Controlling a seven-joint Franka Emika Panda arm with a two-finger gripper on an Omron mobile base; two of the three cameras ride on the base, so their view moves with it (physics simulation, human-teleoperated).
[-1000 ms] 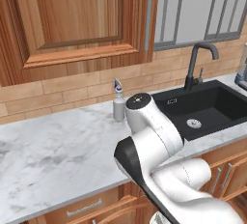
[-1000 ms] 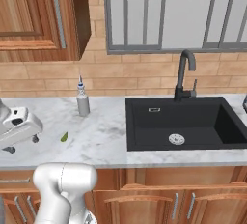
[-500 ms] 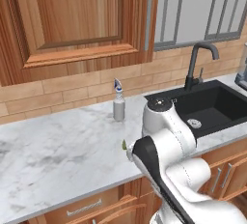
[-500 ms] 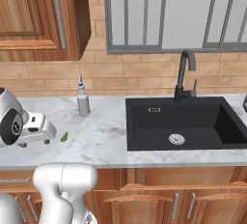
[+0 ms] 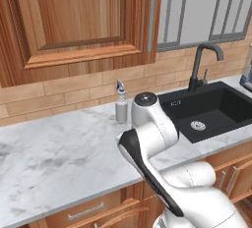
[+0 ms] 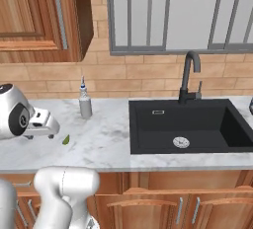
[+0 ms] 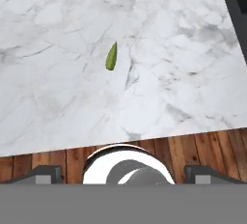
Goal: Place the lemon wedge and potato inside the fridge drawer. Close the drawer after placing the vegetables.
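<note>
The lemon wedge (image 6: 65,139) is a small green sliver lying on the white marble counter (image 6: 104,144), left of the sink. In the hand view the lemon wedge (image 7: 111,56) lies ahead of the fingers, a little left of centre. My gripper (image 6: 43,133) hangs just left of the wedge, above the counter's front edge. In the hand view my gripper (image 7: 124,174) is open, its fingertips (image 7: 46,172) set wide apart with nothing between them. The potato and the fridge drawer are out of view.
A grey soap bottle (image 6: 85,103) stands at the brick wall behind the wedge. The black sink (image 6: 188,124) with a dark faucet (image 6: 190,75) is to the right. Wooden wall cabinets (image 5: 83,20) hang above. My own arm (image 5: 147,138) blocks the counter's middle in the left base view.
The hand has swung right along the counter's front edge, nearer to the lemon wedge. The jaws have stayed open. The wedge and bottle have not moved.
</note>
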